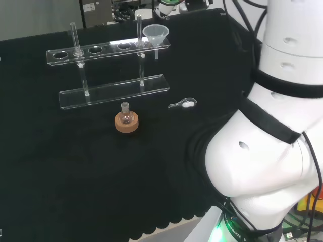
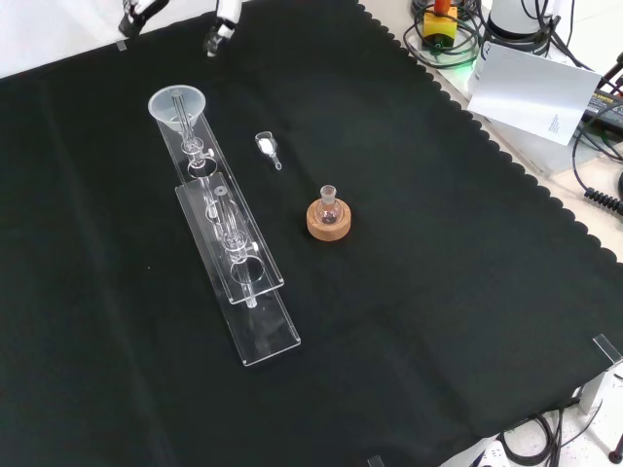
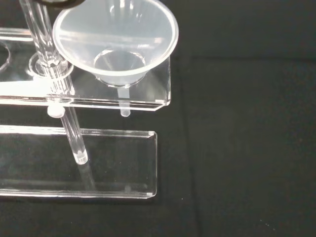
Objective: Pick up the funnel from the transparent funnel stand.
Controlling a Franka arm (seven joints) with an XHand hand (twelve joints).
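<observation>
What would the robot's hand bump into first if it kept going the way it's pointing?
Probably the funnel. The wrist view, which looks past the palm, has the funnel's wide mouth closest, sitting in the end hole of the clear funnel stand. The hand sits beyond that end in the front view, though depth is hard to judge.

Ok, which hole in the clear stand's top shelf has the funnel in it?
The end hole at the right in the head view. The funnel sits there with its stem through the top shelf; the other holes are open.

Upright rod [image 3: 44, 44] stands just beside funnel [image 3: 116, 42] on stand [image 3: 148, 96]; bare tabletop [image 3: 247, 123] lies open on the funnel's other side.
</observation>
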